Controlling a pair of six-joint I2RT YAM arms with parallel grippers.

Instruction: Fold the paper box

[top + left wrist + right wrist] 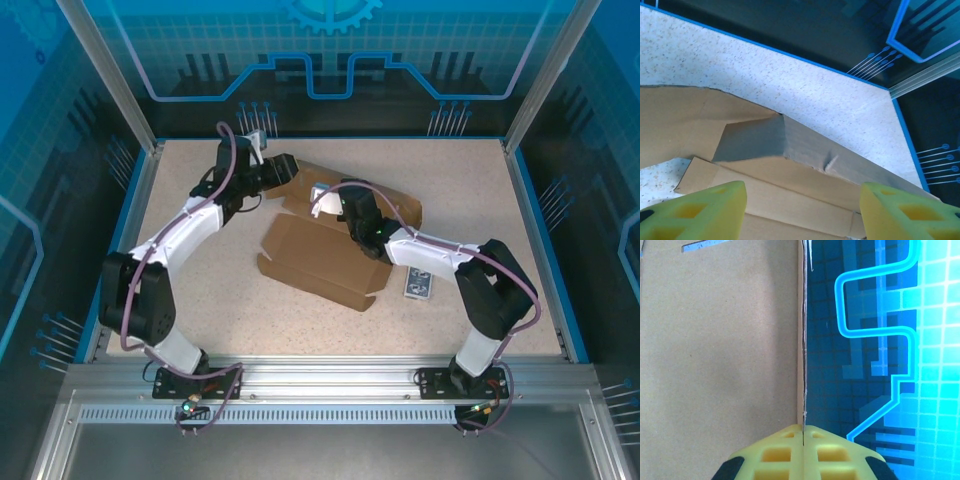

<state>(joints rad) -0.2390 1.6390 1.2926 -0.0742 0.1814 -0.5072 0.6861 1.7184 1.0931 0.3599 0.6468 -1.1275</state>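
Centrally: plain brown die-cut cardboard paper box (320,258), partly flattened, lying on the speckled beige tabletop (210,300) between both arms. Right gripper (803,432): yellow fingers pressed together, pinching the edge of an upright box panel. Left gripper (802,200): yellow fingers spread wide, holding nothing, poised above the box's folded far-left flap. Small blue-patterned card pack (419,285): near the box's right end, beside the right arm.
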